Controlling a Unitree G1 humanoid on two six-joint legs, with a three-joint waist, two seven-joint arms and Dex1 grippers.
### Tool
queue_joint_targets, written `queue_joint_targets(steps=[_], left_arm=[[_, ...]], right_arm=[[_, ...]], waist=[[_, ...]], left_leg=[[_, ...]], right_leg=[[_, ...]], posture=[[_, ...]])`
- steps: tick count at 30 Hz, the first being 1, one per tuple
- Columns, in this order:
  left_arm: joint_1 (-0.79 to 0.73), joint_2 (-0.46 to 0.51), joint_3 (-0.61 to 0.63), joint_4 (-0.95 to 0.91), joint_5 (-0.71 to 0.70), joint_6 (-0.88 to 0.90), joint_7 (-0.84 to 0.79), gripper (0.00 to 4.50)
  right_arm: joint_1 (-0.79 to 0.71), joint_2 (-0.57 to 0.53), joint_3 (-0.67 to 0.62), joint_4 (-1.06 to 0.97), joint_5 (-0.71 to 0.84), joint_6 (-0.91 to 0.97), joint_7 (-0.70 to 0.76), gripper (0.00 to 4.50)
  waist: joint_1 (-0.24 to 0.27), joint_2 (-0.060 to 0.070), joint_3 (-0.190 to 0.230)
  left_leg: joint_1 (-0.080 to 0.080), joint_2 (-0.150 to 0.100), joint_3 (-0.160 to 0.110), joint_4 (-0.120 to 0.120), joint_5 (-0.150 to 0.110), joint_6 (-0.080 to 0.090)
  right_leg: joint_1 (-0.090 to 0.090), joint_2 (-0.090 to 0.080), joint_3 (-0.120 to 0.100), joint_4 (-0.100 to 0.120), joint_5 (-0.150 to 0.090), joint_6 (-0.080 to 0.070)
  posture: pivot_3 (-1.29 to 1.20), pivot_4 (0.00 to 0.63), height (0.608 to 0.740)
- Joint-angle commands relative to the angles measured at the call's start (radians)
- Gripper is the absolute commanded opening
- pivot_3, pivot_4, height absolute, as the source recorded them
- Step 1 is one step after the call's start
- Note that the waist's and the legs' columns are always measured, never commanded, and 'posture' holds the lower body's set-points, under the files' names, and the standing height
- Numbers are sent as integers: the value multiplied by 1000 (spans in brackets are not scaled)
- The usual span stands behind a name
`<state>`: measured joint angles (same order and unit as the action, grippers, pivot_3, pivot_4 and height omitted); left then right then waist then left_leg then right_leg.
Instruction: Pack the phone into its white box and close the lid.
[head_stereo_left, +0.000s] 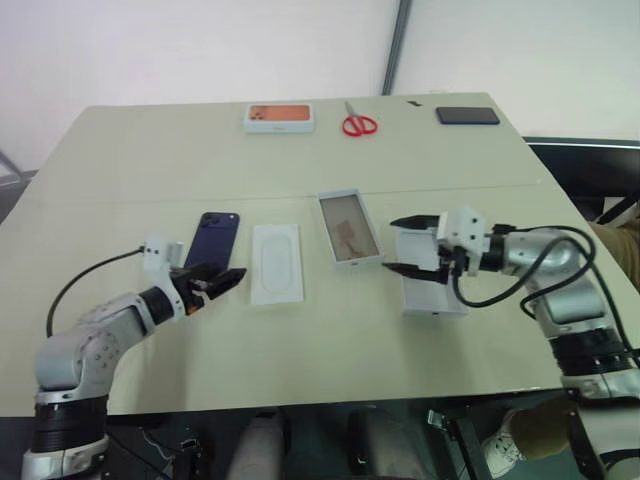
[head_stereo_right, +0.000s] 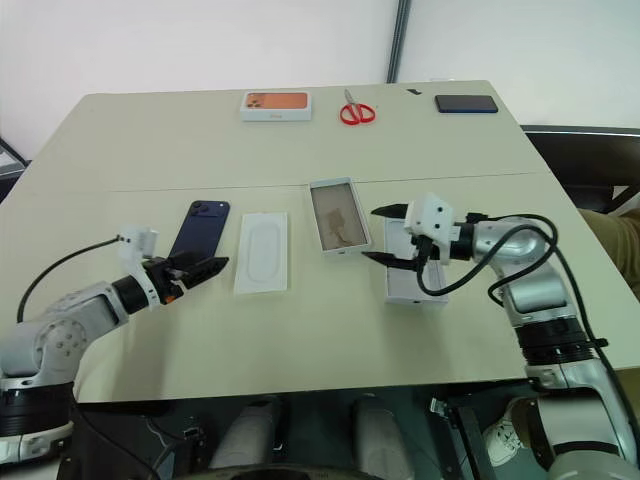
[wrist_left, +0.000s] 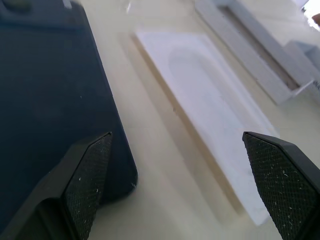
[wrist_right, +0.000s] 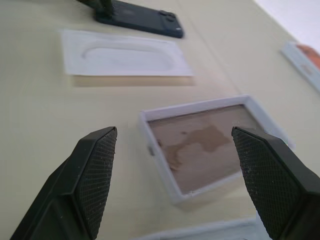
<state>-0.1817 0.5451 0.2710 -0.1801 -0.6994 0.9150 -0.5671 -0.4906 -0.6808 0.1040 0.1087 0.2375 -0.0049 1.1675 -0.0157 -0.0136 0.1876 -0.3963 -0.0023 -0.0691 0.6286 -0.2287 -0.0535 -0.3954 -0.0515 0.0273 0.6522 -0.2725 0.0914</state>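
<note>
The dark navy phone (head_stereo_left: 213, 240) lies back side up on the table's left half. My left gripper (head_stereo_left: 222, 281) hovers open at its near end, one finger over the phone's corner (wrist_left: 50, 90). A flat white card (head_stereo_left: 276, 262) with an oval outline lies just right of the phone. The white box (head_stereo_left: 350, 228), a tray with a brownish floor, lies in the middle. My right gripper (head_stereo_left: 392, 245) stands open just right of the box, pointing at it (wrist_right: 200, 140). The white lid (head_stereo_left: 430, 298) lies under that hand.
At the table's far edge sit an orange-topped white box (head_stereo_left: 280, 117), red scissors (head_stereo_left: 358, 123) and a black flat slab (head_stereo_left: 467, 115). A seam (head_stereo_left: 150, 197) runs across the table behind the phone and box. Dark furniture stands off the right side.
</note>
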Motion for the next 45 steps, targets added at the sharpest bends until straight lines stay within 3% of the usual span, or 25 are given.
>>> queue_joint_targets(steps=[1, 11, 15, 21, 31, 34, 37, 45], left_arm=[[-34, -10, -4, -3, -54, 84, 13, 4390], [-157, -85, 41, 92, -170, 363, 126, 4390], [-205, -187, 90, 98, -232, 421, 182, 4390], [-193, -252, 111, 128, -218, 427, 231, 4390], [-178, -240, 130, 151, -208, 404, 252, 4390], [-181, -254, 145, 174, -215, 416, 271, 3525], [-181, -257, 141, 176, -219, 415, 277, 2070], [-186, -251, 145, 197, -223, 416, 289, 2070]], right_arm=[[-49, 15, 0, 11, -3, -20, 8, 3831], [-89, 67, 15, 88, -34, -68, 10, 3831], [-83, 74, 15, 89, -40, -75, 5, 3831], [-74, 72, 11, 76, -41, -75, -6, 3831], [-63, 71, 7, 67, -39, -78, -20, 3831], [-67, 72, 7, 73, -41, -80, -26, 3831], [-62, 70, 8, 75, -42, -86, -27, 3831], [-51, 65, 8, 67, -43, -92, -27, 3831]], waist=[[1, 0, 0], [1, 0, 0], [6, 0, 0], [2, 0, 0], [-1, 0, 0], [-2, 0, 0], [-1, 0, 0], [0, 0, 0]], left_leg=[[1, 0, 0, 0, 0, 0], [2, -1, -1, 0, 0, 0], [2, -1, -2, 0, 0, 0], [3, -2, -2, 0, 0, 0], [4, -2, -2, 0, 0, 0], [4, -2, -2, 0, 0, 0], [4, -2, -1, -1, 0, 0], [4, -2, -1, -1, 0, -1]], right_leg=[[1, 0, 0, 0, 0, 0], [2, 0, -1, 0, 0, 0], [3, -1, -1, 0, 0, 0], [4, -1, -1, -1, 0, 0], [4, -1, -1, -1, 0, 0], [4, -1, -1, -1, 0, 0], [4, -1, -1, -1, 0, 0], [4, -1, -1, -1, 0, 0]], posture=[[0, 150, 740], [0, 150, 740], [0, 150, 740], [0, 150, 740], [0, 150, 740], [0, 150, 740], [0, 150, 740], [0, 150, 740]])
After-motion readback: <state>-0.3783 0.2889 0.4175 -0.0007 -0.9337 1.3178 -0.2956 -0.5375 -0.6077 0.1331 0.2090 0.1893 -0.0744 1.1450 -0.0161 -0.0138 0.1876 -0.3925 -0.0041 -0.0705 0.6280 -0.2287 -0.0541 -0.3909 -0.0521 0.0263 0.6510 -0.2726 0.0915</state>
